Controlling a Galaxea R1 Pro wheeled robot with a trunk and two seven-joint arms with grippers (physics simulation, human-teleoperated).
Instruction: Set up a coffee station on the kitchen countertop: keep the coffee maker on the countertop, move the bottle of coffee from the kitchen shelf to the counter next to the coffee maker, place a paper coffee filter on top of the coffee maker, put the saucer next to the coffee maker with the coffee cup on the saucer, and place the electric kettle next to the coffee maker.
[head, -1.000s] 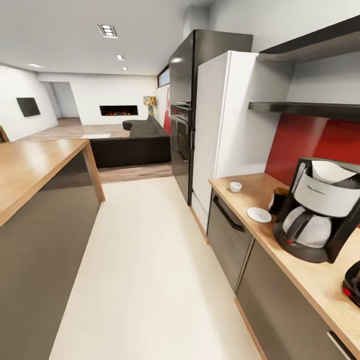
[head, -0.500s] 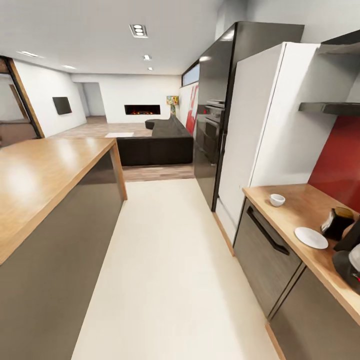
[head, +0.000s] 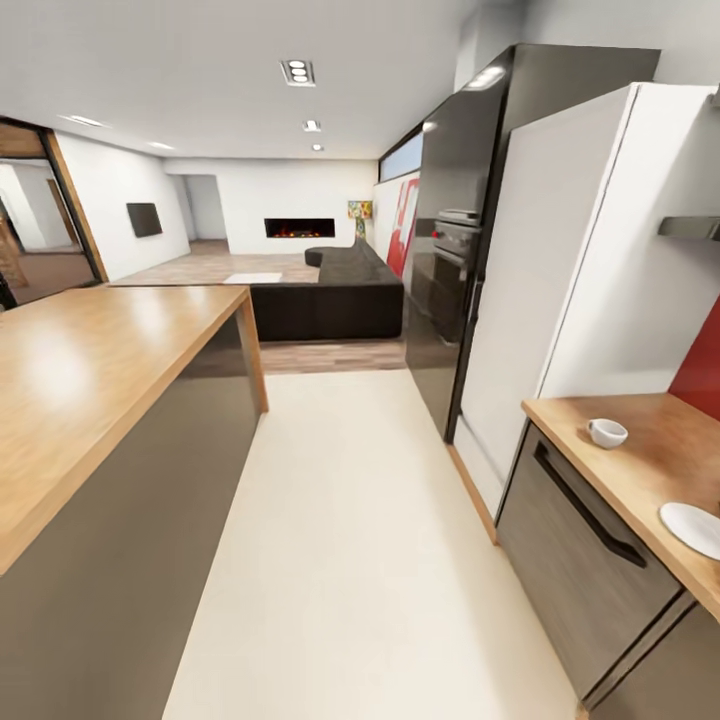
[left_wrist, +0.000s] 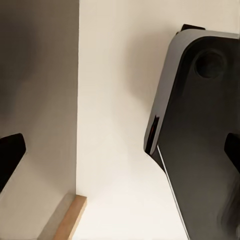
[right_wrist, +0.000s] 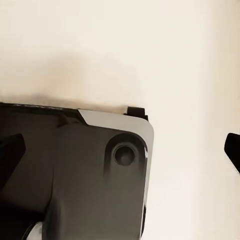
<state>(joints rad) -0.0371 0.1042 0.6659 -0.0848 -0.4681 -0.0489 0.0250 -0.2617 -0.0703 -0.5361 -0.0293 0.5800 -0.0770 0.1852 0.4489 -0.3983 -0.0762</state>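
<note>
From the head, the coffee cup (head: 607, 432) stands apart from the saucer (head: 693, 528) at the right bench's (head: 640, 470) near edge; a blind turn could clip them. Left claw (left_wrist: 120, 155) and right claw (right_wrist: 120, 150) hang spread, empty, over floor (left_wrist: 115, 75).

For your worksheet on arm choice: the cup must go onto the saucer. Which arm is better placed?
Probably the right: the coffee cup and saucer sit on the kitchen countertop at the robot's right. Both claws hang open over the floor.
</note>
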